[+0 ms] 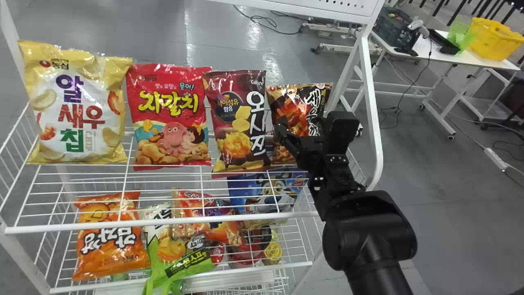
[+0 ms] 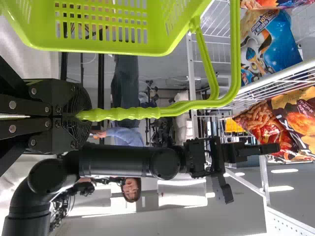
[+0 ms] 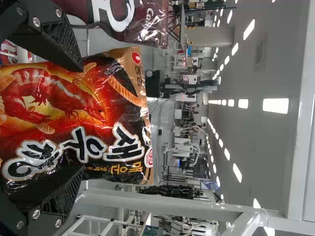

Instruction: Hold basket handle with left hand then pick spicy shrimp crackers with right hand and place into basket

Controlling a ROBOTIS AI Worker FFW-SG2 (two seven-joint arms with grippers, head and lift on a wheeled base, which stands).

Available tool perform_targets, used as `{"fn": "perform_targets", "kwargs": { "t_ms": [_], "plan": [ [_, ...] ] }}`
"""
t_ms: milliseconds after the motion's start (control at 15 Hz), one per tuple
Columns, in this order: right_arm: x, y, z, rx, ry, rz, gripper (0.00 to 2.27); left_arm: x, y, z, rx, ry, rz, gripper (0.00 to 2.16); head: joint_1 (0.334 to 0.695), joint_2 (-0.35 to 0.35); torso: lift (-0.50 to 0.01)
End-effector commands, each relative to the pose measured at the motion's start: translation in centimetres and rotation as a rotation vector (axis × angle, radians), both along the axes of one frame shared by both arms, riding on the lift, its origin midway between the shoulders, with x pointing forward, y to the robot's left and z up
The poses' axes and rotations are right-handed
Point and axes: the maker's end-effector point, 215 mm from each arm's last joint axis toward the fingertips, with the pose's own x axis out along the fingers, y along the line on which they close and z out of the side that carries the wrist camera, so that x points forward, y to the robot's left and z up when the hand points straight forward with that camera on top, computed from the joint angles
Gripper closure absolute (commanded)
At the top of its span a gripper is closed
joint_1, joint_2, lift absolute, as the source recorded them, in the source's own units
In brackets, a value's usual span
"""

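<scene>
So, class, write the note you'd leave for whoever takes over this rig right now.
Left gripper: shut on the handle of the green basket.
Right gripper: open, fingers either side of the spicy shrimp crackers; contact unclear.
Crackers: on the shelf, right end of the row.
Done: handle held, right gripper at the bag.
To do: grip, lift, place in basket.
</scene>
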Motion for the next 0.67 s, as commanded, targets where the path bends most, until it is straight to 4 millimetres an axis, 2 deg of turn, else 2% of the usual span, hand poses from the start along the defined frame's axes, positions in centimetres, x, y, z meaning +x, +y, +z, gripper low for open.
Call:
{"fn": "perform_targets", "kwargs": {
  "t_ms": [0, 67, 133, 200, 267, 333, 400, 600],
  "plan": [
    [0.3, -0.5, -0.7, -0.006, 0.014, -0.009, 0.2, 0.1, -0.1, 0.1, -0.005, 0.0, 0.004, 1.81, 0.695, -0.297, -0.037],
    [0.4, -1.0, -0.9, -0.01, 0.018, -0.016, 0.23, 0.1, -0.1, 0.0, -0.005, 0.001, 0.003, 1.81, 0.695, -0.298, -0.037],
    [0.6, -1.3, -0.9, -0.018, 0.02, -0.017, 0.44, 0.1, -0.2, 0.0, -0.007, 0.002, 0.002, 1.81, 0.695, -0.3, -0.037],
    [0.5, -1.5, -1.0, -0.021, 0.026, -0.018, 0.78, 0.2, -0.2, -0.1, -0.006, 0.002, 0.003, 1.81, 0.695, -0.305, -0.037],
    [0.4, -1.6, -1.5, -0.024, 0.039, -0.019, 1.21, 0.2, -0.2, -0.1, -0.008, 0.005, 0.003, 1.81, 0.695, -0.308, -0.037],
    [0.2, -1.7, -1.6, -0.021, 0.041, -0.023, 1.51, 0.2, -0.2, -0.2, -0.005, 0.005, 0.003, 1.81, 0.695, -0.311, -0.037],
    [0.0, -1.6, -1.8, -0.021, 0.043, -0.022, 1.68, 0.2, -0.2, -0.2, -0.004, 0.005, 0.002, 1.81, 0.695, -0.313, -0.037],
    [-0.4, -1.6, -2.0, -0.022, 0.041, -0.022, 1.68, 0.2, -0.2, -0.2, -0.004, 0.005, 0.002, 1.81, 0.695, -0.319, -0.037]
  ]
}}
